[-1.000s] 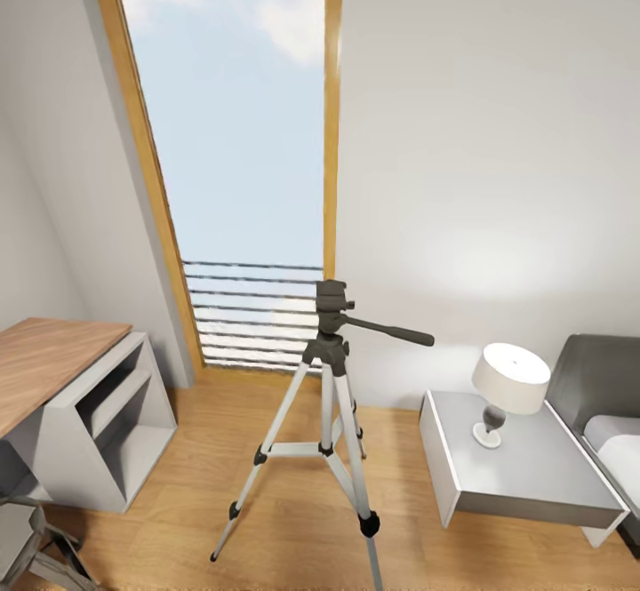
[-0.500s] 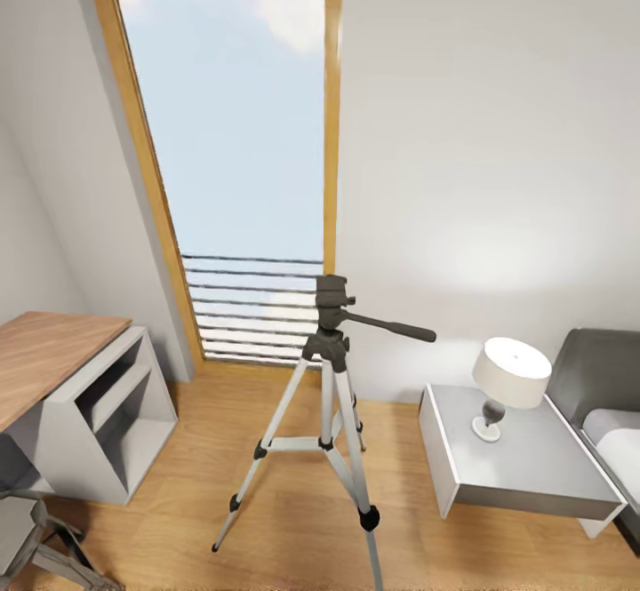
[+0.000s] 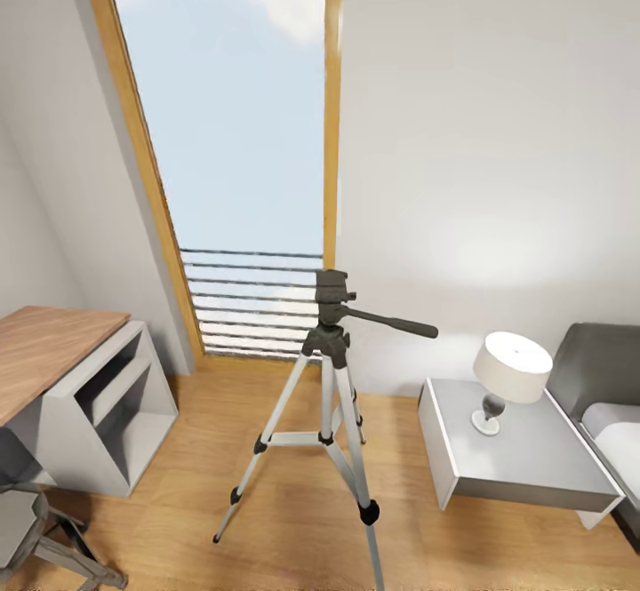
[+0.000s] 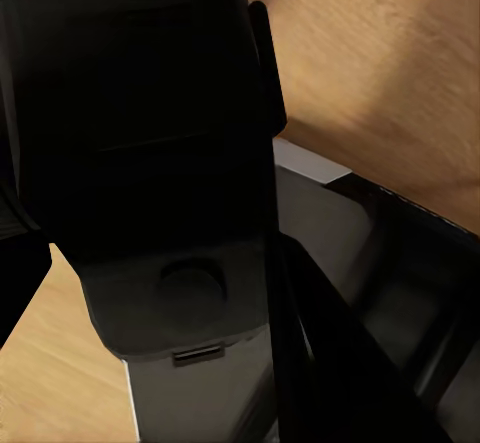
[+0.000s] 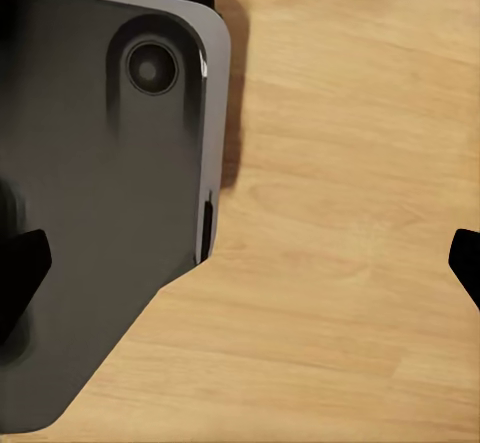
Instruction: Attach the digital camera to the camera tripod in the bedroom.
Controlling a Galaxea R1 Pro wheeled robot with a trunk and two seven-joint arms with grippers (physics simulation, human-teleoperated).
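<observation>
Three splayed legs plant the camera tripod [image 3: 327, 400] on the wood floor before the tall window [image 3: 233, 147], its empty head and pan handle at working height, ready for a mount. Left wrist view shows a black boxy mass, probably the digital camera [image 4: 150, 153], pressed close as if carried, though the fingers' hold cannot be told; the right gripper [image 5: 240, 263] hangs spread over a dark grey body with a round lens, wood floor beside it. Desk [image 3: 53, 351] flanks one side, nightstand [image 3: 524, 475] with lamp [image 3: 507, 378] the other; approach between looks open.

The camera tripod [image 3: 326, 413] has its near leg cut off.
</observation>
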